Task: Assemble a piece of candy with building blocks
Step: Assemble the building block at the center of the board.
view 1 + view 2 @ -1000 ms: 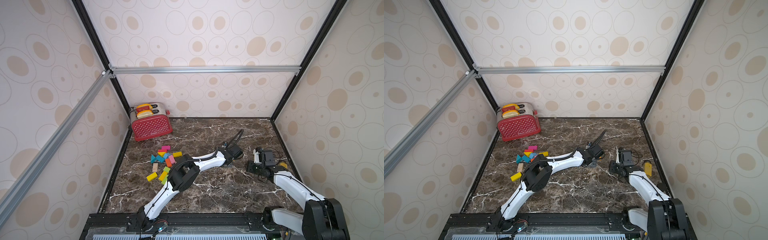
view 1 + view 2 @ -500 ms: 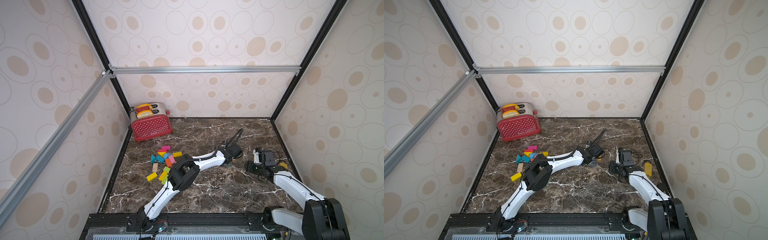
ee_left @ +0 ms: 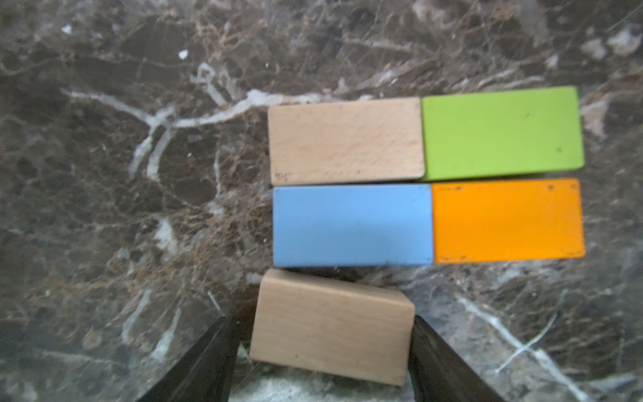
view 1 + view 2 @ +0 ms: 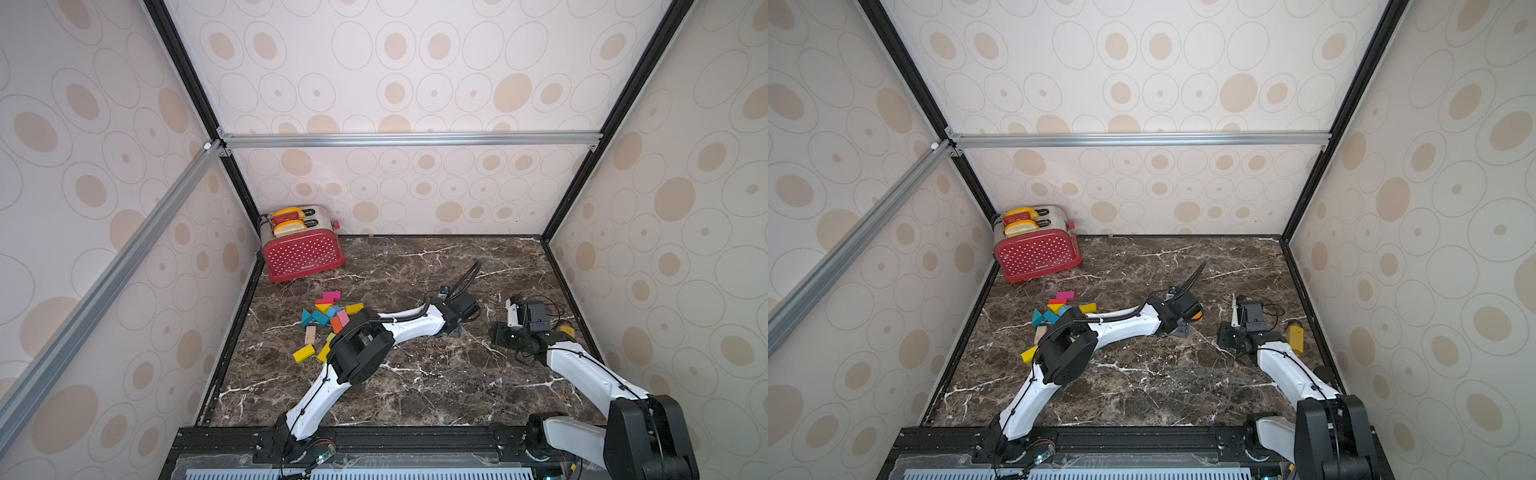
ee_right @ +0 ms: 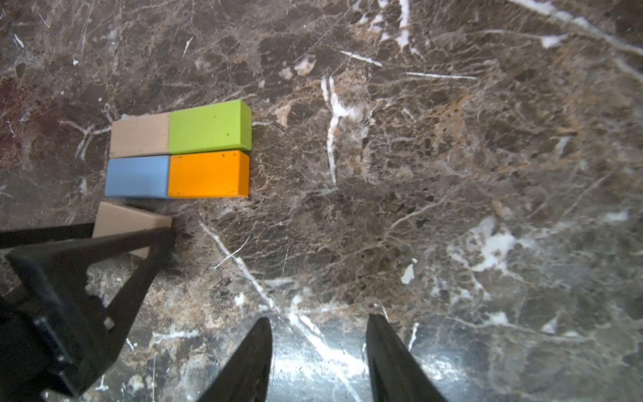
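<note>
A bare-wood brick, lime-green brick, light-blue brick and orange brick lie flat, touching, two by two. A second bare-wood block sits skewed just beside the blue. Loose coloured blocks lie bunched together, well away from these.

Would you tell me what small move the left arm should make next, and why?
Probably lift the left gripper straight up. The bare wood wedge lies on the marble table beside the blue brick, and a gap shows at one of its fingers, so it looks free; moving sideways could knock it askew.
</note>
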Controlling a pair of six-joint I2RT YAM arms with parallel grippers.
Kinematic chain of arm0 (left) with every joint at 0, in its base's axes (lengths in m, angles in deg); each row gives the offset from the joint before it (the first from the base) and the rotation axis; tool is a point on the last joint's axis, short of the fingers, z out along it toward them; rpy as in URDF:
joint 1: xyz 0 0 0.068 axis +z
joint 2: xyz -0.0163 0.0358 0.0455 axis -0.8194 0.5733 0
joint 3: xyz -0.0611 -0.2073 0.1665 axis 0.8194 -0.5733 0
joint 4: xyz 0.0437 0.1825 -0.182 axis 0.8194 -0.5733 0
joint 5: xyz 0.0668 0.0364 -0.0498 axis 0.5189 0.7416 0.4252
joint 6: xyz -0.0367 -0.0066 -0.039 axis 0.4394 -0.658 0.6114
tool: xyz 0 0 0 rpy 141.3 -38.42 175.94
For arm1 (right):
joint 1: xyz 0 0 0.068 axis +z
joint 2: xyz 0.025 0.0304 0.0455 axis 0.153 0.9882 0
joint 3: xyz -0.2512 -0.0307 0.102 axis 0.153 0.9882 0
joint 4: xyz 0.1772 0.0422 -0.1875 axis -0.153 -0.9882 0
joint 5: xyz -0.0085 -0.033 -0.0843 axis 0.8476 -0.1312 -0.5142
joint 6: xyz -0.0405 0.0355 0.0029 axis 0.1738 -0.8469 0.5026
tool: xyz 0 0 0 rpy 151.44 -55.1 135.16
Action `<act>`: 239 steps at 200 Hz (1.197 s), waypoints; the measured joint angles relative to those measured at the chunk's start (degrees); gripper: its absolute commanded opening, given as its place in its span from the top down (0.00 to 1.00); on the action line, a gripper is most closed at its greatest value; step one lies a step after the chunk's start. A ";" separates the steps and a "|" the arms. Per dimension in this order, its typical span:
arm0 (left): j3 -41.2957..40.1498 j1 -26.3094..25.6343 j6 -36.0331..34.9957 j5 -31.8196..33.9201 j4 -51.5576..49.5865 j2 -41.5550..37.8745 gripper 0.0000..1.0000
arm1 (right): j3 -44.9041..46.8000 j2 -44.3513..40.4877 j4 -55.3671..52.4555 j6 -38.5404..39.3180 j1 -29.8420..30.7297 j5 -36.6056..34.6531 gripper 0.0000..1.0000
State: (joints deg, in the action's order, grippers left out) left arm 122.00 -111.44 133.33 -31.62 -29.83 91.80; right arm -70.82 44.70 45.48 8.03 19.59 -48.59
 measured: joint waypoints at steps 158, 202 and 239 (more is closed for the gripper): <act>-28.72 10.62 -11.23 -7.17 1.53 -39.65 0.29 | -9.51 1.57 -6.16 4.92 15.34 1.14 0.57; -36.94 19.43 -12.94 -8.11 -4.09 -57.75 0.30 | -22.82 16.26 -7.87 5.77 27.89 1.44 0.69; -40.39 23.74 -14.36 -8.09 -9.27 -66.55 0.30 | -28.87 28.04 -10.27 6.93 31.98 0.96 0.73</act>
State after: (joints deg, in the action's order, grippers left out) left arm 81.61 -87.71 118.97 -39.71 -39.10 25.24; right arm -99.69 72.74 35.21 14.96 51.56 -47.62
